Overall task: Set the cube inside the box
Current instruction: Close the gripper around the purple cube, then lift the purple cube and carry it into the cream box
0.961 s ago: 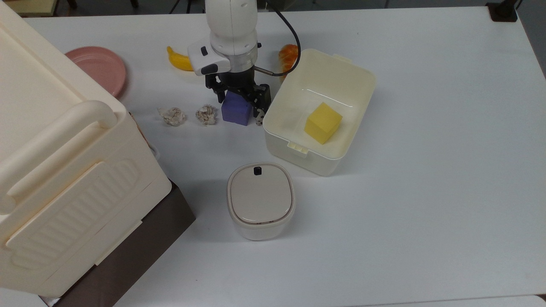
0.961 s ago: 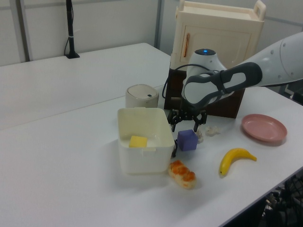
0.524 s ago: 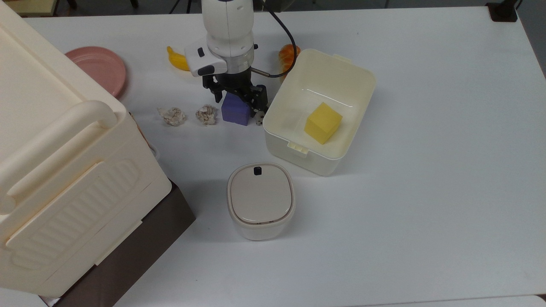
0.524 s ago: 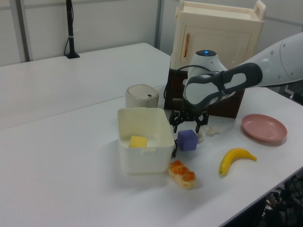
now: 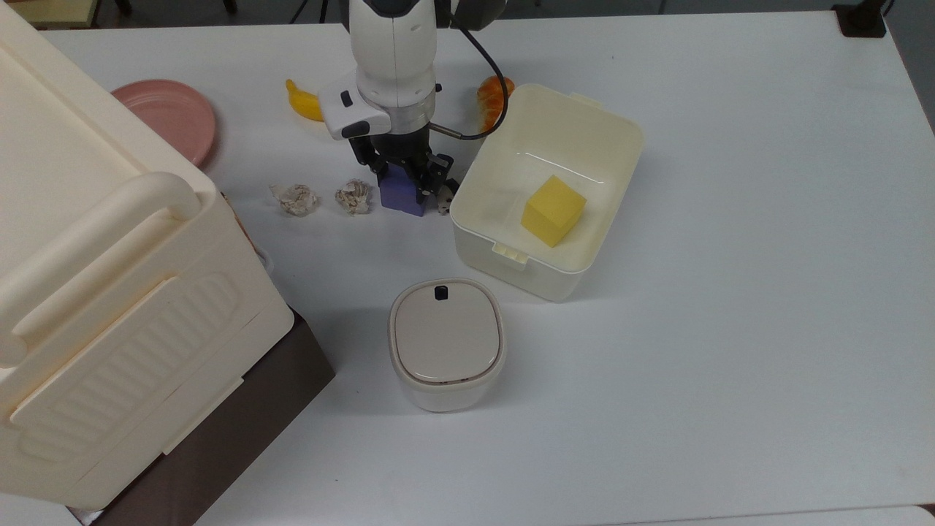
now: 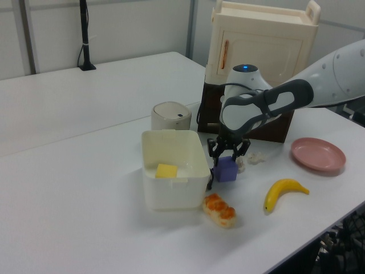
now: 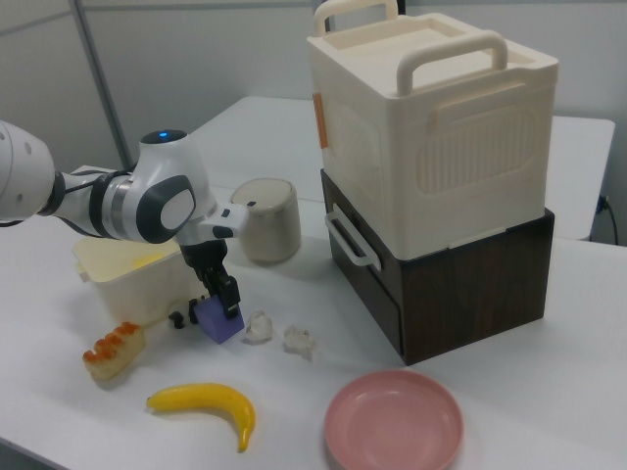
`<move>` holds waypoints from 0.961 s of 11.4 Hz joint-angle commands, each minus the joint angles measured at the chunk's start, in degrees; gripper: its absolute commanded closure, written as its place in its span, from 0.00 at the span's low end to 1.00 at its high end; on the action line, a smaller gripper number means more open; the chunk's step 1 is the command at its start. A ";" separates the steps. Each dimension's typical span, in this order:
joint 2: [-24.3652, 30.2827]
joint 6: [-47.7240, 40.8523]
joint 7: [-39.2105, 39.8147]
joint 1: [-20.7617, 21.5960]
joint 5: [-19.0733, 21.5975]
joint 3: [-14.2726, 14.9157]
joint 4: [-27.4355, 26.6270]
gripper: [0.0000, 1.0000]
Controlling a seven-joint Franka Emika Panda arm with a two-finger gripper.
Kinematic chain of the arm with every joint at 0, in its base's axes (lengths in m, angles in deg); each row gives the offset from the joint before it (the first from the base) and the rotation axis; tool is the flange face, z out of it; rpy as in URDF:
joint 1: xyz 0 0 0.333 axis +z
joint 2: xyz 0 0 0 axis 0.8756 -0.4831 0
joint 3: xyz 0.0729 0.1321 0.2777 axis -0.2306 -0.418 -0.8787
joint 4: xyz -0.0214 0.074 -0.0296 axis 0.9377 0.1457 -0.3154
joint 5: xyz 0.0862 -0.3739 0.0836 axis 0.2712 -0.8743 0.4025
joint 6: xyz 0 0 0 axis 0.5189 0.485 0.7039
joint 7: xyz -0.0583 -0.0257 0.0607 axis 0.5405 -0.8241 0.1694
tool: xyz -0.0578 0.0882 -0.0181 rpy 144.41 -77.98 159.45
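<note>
The purple-blue cube (image 5: 403, 199) (image 6: 226, 172) (image 7: 217, 322) rests on the white table just off the box's side, at the top view's left of it. My gripper (image 5: 402, 183) (image 6: 228, 160) (image 7: 221, 300) reaches straight down over the cube, its black fingers pressed against two opposite sides, shut on it. The box (image 5: 511, 276) (image 6: 171, 194) (image 7: 127, 281) is an open cream-white tub, and a yellow cube (image 5: 553, 210) (image 6: 166, 170) lies inside it.
Two crumpled wrappers (image 5: 295, 199) (image 5: 353, 196) lie at the top view's left of the cube. A banana (image 5: 305, 102), a bread piece (image 5: 495, 95) and a pink plate (image 5: 172, 117) sit behind. A lidded round-cornered container (image 5: 446, 343) stands in front, with a large cream handled bin (image 5: 95, 292) at the top view's left.
My gripper has come down over the purple-blue cube and its fingers have drawn in from wide apart onto the cube's sides. The cube stays in place.
</note>
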 commanded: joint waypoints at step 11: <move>5.95 -8.25 -1.63 2.64 6.50 -0.60 17.55 0.71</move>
